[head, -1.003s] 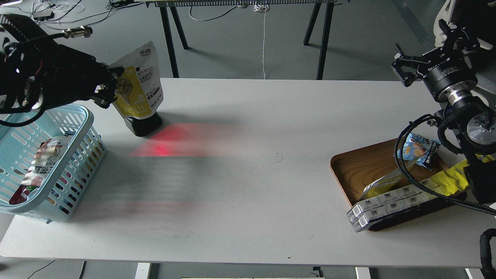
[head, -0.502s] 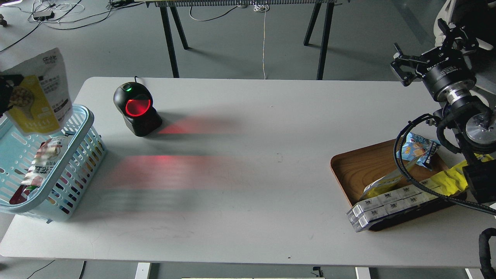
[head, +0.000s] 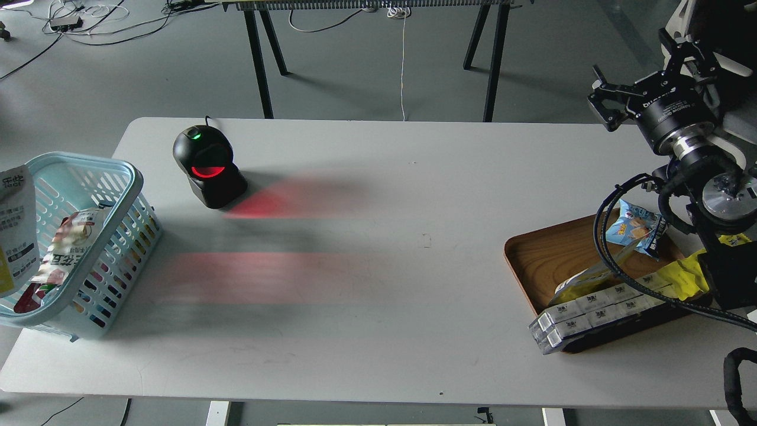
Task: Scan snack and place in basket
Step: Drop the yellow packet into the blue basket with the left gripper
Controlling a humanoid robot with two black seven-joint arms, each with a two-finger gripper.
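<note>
Black right tool [head: 636,74] hangs at the far right above the table [head: 378,307], fingers spread wide, holding nothing. Left tool is out of view; its state cannot be told. The snack [head: 15,228] shows at the left edge, long axis upright, above the basket's left rim near a red-and-white packet [head: 62,251]. It lies well apart from my right tool; the left arm is judged nearer. Between them stand the scanner [head: 207,165] and wooden tray [head: 550,254]; nothing blocks the basket.

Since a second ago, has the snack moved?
Yes. The snack went left from the scanner and down; it now shows at the frame's left edge, over the basket's rim.
</note>
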